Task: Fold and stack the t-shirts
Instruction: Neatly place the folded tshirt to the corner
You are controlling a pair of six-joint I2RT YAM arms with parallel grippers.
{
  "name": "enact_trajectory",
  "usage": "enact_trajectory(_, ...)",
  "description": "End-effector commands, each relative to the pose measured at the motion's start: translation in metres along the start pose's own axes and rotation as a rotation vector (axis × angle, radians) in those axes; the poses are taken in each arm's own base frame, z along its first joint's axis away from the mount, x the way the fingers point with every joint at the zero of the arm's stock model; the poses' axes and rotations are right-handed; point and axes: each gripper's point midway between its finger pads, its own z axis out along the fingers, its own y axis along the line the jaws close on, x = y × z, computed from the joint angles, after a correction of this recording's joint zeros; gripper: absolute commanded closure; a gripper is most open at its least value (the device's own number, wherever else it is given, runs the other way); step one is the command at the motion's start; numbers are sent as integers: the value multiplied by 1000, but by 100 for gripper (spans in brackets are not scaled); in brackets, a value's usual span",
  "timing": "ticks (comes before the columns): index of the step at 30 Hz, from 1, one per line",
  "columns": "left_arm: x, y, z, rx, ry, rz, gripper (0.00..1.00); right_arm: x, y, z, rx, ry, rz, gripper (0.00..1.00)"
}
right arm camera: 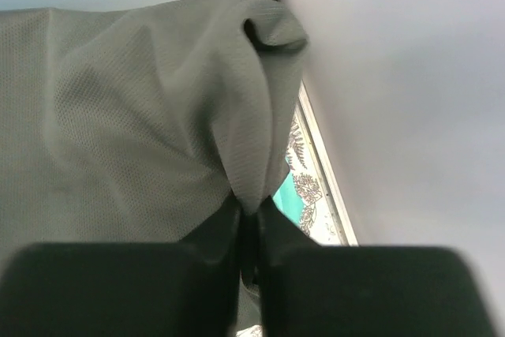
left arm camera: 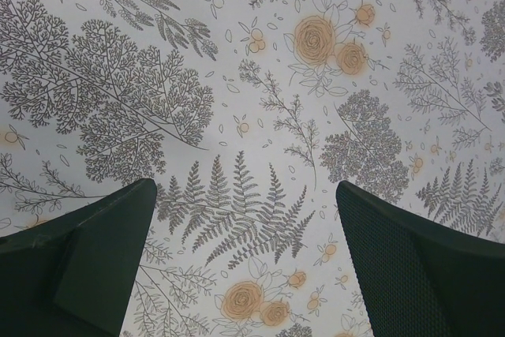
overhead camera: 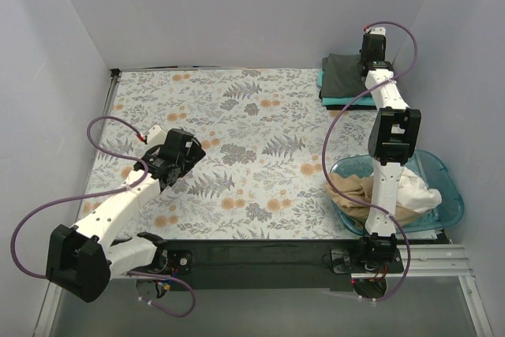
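Note:
A folded dark grey t-shirt [overhead camera: 344, 75] lies on a folded teal t-shirt [overhead camera: 345, 100] at the table's far right corner. My right gripper [overhead camera: 371, 59] is over that pile, shut on a pinched ridge of the dark grey t-shirt [right arm camera: 158, 116]; its fingertips [right arm camera: 249, 215] meet on the cloth, and a sliver of the teal shirt [right arm camera: 286, 199] shows beside them. My left gripper [overhead camera: 192, 150] is open and empty over bare tablecloth at the left, its fingers [left arm camera: 102, 250] wide apart. Tan [overhead camera: 355, 187] and white [overhead camera: 414, 191] t-shirts lie crumpled in the basin. A folded black shirt shows under the teal one.
A translucent blue plastic basin [overhead camera: 446, 183] stands at the near right, behind the right arm. White walls close in the table at the left, back and right. The floral tablecloth [overhead camera: 252, 147] covers the table. A black rail runs along the near edge.

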Motion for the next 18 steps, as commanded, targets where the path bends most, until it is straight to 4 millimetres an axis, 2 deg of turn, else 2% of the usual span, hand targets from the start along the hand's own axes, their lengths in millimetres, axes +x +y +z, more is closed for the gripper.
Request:
enact_trajectory(1, -12, -11, -3, 13, -34, -3, 2, -23, -18, -6, 43, -64, 53, 82)
enact_trajectory(3, -12, -13, -2, 13, -30, 1, 2, -22, -16, -3, 37, -66, 45, 56)
enact_trajectory(4, -13, -15, -3, 19, -31, -2, 2, -22, -17, -2, 43, -65, 43, 32)
enact_trajectory(7, -13, -15, -3, 21, -29, -4, 2, -27, -27, -6, 87, -72, 52, 10)
enact_trajectory(10, -15, -16, -7, 31, -34, -9, 2, -43, -46, -17, 139, -102, 70, 2)
enact_trajectory(12, -16, -17, -9, 43, -36, -13, 2, -59, -56, -31, 147, -133, 93, 2)
enact_trajectory(16, -20, -18, -15, 66, -48, -24, 2, -80, -58, -61, 73, -183, 129, 2)
enact_trajectory(17, -22, -20, -17, 75, -52, -25, 2, -92, -60, -77, 32, -213, 159, 1)
enact_trajectory(18, -24, -21, -19, 82, -56, -25, 2, -87, -56, -82, 9, -203, 161, 2)
